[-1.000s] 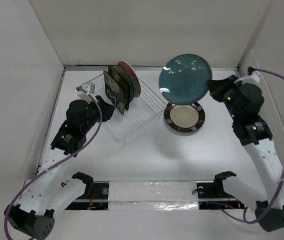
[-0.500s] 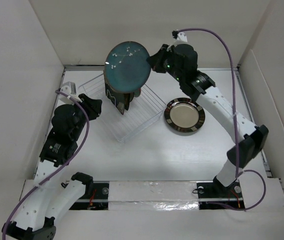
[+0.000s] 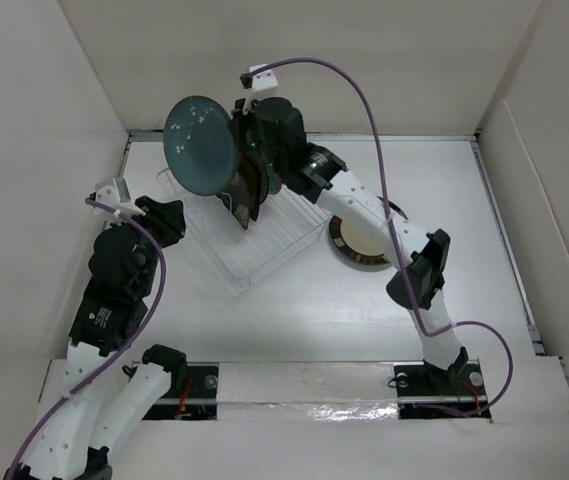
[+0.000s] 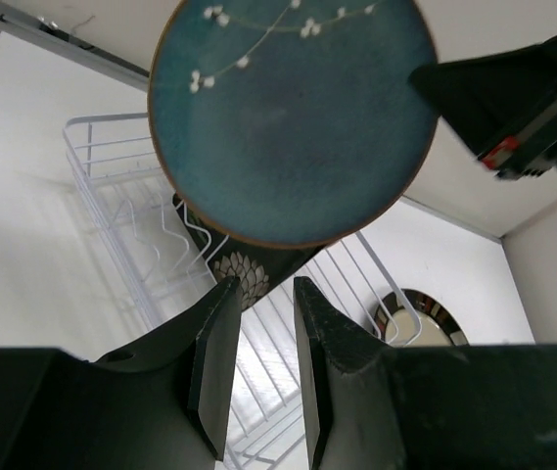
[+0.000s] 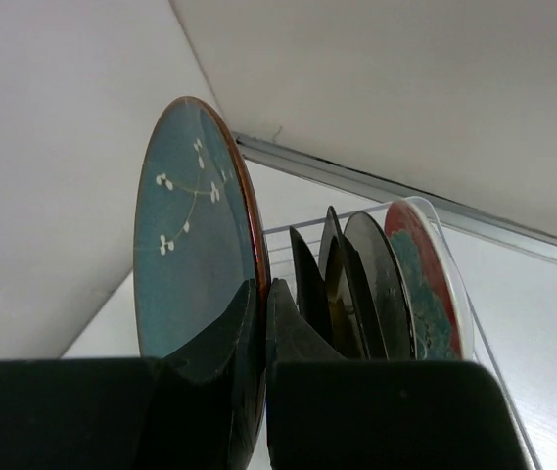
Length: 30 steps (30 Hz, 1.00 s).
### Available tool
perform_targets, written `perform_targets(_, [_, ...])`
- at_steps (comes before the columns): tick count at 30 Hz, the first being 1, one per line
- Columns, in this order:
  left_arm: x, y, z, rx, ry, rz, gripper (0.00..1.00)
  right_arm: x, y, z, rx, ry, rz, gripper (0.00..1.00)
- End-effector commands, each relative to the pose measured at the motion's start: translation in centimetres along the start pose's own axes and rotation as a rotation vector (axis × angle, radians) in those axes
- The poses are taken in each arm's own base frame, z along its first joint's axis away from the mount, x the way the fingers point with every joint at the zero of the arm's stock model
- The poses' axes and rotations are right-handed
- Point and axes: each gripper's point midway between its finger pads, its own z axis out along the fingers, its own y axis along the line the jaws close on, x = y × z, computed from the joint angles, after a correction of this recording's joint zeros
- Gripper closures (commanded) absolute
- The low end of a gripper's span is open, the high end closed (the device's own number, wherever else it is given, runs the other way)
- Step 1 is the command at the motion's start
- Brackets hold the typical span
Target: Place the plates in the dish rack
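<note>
My right gripper (image 3: pixel 242 140) is shut on the rim of a teal plate with white blossom sprigs (image 3: pixel 199 145), holding it upright in the air over the far left end of the clear dish rack (image 3: pixel 264 255). In the right wrist view the teal plate (image 5: pixel 185 245) is pinched between my fingers (image 5: pixel 263 313), just left of the plates standing in the rack. These are dark plates (image 5: pixel 356 284) and a teal-red patterned plate (image 5: pixel 430 284). My left gripper (image 3: pixel 169 215) is open and empty, left of the rack. The left wrist view shows the teal plate (image 4: pixel 293 117) above a dark floral square plate (image 4: pixel 249 274).
A round plate with a dark striped rim (image 3: pixel 364 245) lies flat on the table right of the rack, partly under my right arm; it also shows in the left wrist view (image 4: pixel 415 313). White walls enclose the table at the back and both sides.
My right arm has carried the teal plate left, from above the striped-rim plate to over the rack's far left end. My left gripper has drawn back from the rack toward the left.
</note>
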Motion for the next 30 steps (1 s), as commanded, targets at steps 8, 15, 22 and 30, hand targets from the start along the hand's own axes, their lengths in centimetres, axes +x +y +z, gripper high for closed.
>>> perform_targets(8, [1.0, 1.2, 1.7, -0.057, -0.001, 0.034, 0.75, -8.1, 0.6, -0.3, 0.172, -0.363, -0.099, 1.0])
perform_targets(15, [1.4, 1.2, 1.8, -0.052, 0.013, 0.037, 0.75, -6.4, 1.0, 0.1, 0.285, -0.391, -0.252, 1.0])
perform_targets(22, [1.8, 1.2, 1.7, -0.045, 0.024, 0.039, 0.75, -3.8, 1.7, 0.3, 0.368, -0.389, -0.342, 1.0])
perform_targets(30, [1.8, 1.0, 1.6, -0.03, 0.021, 0.037, 0.75, -1.6, 1.9, 0.6, 0.407, -0.378, -0.43, 1.0])
